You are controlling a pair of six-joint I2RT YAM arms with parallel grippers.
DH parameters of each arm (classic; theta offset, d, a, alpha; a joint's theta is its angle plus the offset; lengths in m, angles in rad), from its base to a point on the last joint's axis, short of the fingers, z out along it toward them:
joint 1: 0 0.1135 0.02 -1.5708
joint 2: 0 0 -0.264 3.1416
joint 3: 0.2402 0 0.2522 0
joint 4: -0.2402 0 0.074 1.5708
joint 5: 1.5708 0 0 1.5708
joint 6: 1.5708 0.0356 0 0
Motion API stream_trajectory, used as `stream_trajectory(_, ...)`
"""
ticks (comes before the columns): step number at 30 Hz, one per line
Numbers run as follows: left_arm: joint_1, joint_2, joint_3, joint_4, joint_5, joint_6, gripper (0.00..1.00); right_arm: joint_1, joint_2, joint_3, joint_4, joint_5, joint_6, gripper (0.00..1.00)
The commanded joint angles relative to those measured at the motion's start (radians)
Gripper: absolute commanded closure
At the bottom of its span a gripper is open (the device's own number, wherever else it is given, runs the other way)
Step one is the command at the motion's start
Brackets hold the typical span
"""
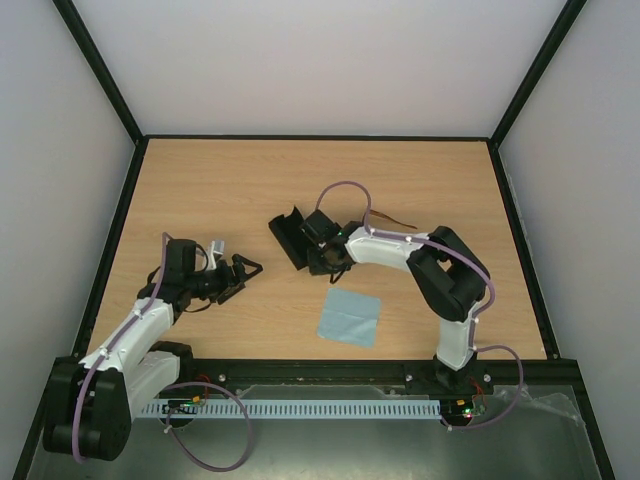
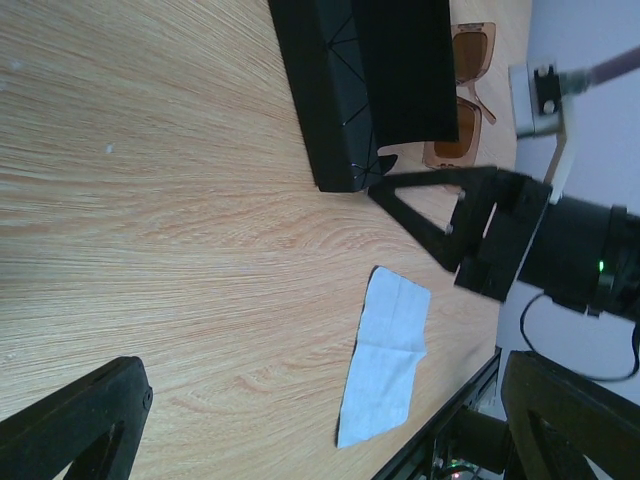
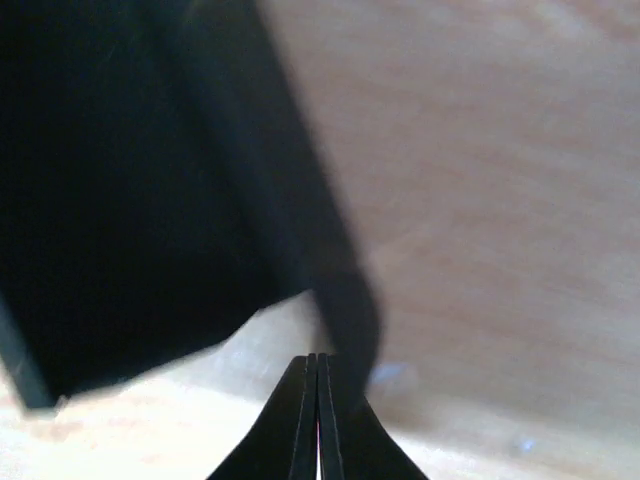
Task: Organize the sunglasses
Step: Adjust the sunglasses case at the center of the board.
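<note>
Closed right gripper (image 3: 317, 362), blurred black case (image 3: 130, 200), table (image 3: 490, 150)

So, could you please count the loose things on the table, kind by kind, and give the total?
sunglasses: 1
black case: 1
light blue cloth: 1
Total: 3

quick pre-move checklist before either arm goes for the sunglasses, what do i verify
1. Left end effector open: ok.
2. Right end effector free to grasp: not ok, it is shut at the black case's corner.
3. Right end effector pinching the case: cannot tell.
4. Sunglasses in the case: not ok, they lie on the table beside it.
5. Sunglasses folded: cannot tell, partly hidden.
6. Blue cloth clear of the case: ok.
</note>
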Motion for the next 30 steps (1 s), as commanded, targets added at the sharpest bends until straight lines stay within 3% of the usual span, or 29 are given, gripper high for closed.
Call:
stream_trajectory(1, 0.006, -0.006, 0.024, -0.017, -0.002, 0.01, 0.01, -0.064, 0.049, 0.042, -0.016, 0.044, 0.005, 0.97)
stream_trajectory(22, 0.008, 0.074, 0.016, 0.044, -0.009, 0.017, 0.01, -0.167, 0.282, 0.4, -0.088, 0.058, -0.111, 0.95)
stream_trajectory(26, 0.008, 0.067, 0.018, 0.034, -0.02, 0.024, 0.01, -0.172, 0.256, 0.389, -0.08, 0.06, -0.146, 0.92)
stream_trajectory(30, 0.008, 0.051, 0.016, 0.037, -0.022, 0.019, 0.01, -0.172, 0.105, 0.287, -0.055, 0.063, -0.154, 0.88)
